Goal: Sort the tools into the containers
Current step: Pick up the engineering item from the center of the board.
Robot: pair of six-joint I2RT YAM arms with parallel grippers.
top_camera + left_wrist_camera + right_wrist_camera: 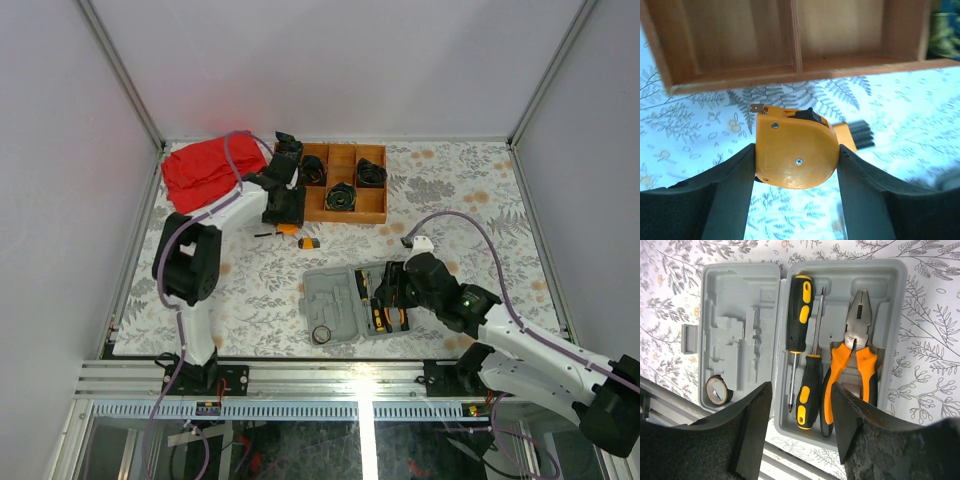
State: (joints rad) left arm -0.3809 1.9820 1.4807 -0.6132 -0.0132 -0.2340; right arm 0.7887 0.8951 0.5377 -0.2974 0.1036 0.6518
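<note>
The round orange tape measure (795, 150) is held up off the patterned tablecloth in front of the wooden tray, and my left gripper (796, 167) is shut on it, one finger against each side. In the top view that gripper (286, 218) sits just below the tray's left end. The grey tool case (840, 277) lies open flat under my right gripper (801, 427), which is open and empty. In its right half lie two black-and-yellow screwdrivers (800, 305) and the orange-handled pliers (852, 352). A thin black ring (717, 390) rests at the corner of the left half. A small yellow-grey piece (309, 242) lies on the cloth.
The brown wooden compartment tray (318, 207) at the back holds black coiled bundles (342, 196). A red cloth (205, 168) lies at the back left. A thin black item (263, 234) lies beside the left gripper. The metal table rail (790, 460) runs close below the case.
</note>
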